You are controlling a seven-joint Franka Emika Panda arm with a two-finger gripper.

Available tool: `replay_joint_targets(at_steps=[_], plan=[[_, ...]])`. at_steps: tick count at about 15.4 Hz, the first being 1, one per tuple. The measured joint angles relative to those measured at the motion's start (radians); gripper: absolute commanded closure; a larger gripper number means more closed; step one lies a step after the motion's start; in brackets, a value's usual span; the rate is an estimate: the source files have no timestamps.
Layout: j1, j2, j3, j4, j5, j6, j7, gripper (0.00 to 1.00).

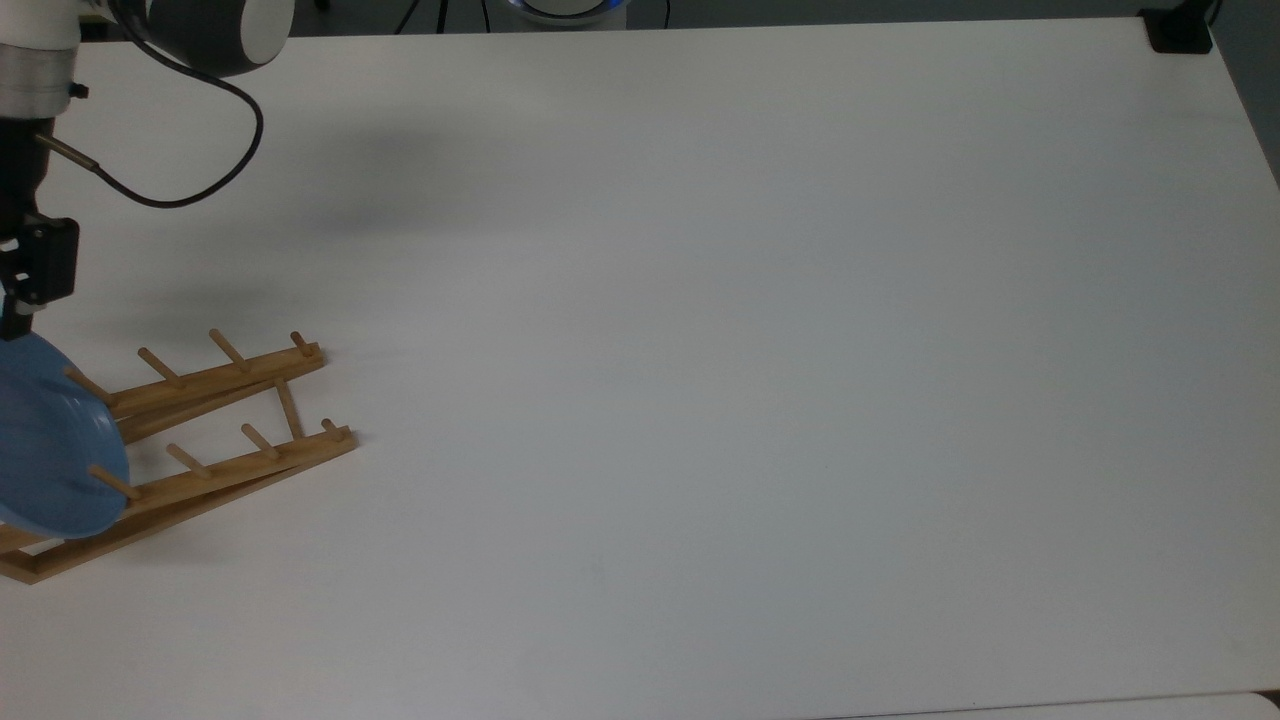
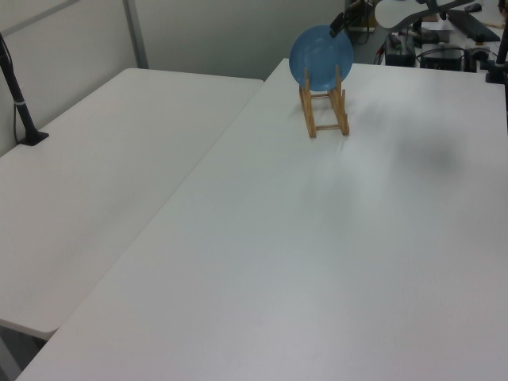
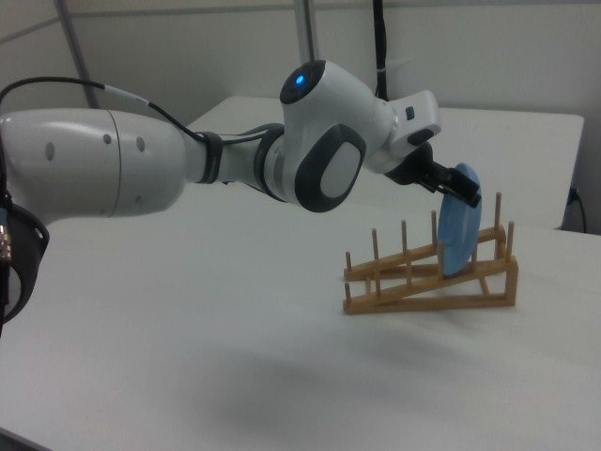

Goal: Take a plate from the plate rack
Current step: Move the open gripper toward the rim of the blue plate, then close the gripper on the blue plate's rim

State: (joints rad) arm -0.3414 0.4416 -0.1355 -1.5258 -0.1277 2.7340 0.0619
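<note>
Top view: at the far left edge the black pincer (image 1: 20, 318) is hanging just above the upper rim of the light-blue plate (image 1: 50, 450), with a black cable (image 1: 200, 180) looping away from the arm above it. The plate is standing on edge between the dowel pegs at the top view's left end of the wooden plate rack (image 1: 220, 440), which is lying on the white counter (image 1: 750, 350) and angling up toward the top view's right. The pincer's fingers are apart; I cannot tell whether they are touching the rim.

Left view: the plate (image 2: 321, 57) is facing the camera, upright in the plate rack (image 2: 323, 113) near the far edge of the counter (image 2: 317, 262); the pincer (image 2: 340, 22) is sitting at the plate's upper right rim. A second white counter (image 2: 95, 175) is lying to the left view's left.

Right view: the white arm (image 3: 188, 169) is reaching from the right view's left across to the plate (image 3: 457, 230), the pincer (image 3: 462, 195) sitting at the plate's top edge. The plate is leaning slightly in the raised end of the plate rack (image 3: 427, 277).
</note>
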Motion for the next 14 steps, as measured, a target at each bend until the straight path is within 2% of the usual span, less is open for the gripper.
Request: replay_joint_targets(at_steps=[5,9,10,11,14], plan=[[-0.01,0.027,0.0,-0.003,0.0,0.047,0.006,0.27],[-0.011,0.046,0.0,-0.003,0.0,0.047,0.006,0.44],[-0.011,0.049,0.0,-0.003,0.0,0.051,0.006,0.51],[-0.012,0.05,0.0,-0.003,0.0,0.063,0.006,0.53],[-0.016,0.052,0.0,-0.003,0.0,0.089,0.006,0.66]])
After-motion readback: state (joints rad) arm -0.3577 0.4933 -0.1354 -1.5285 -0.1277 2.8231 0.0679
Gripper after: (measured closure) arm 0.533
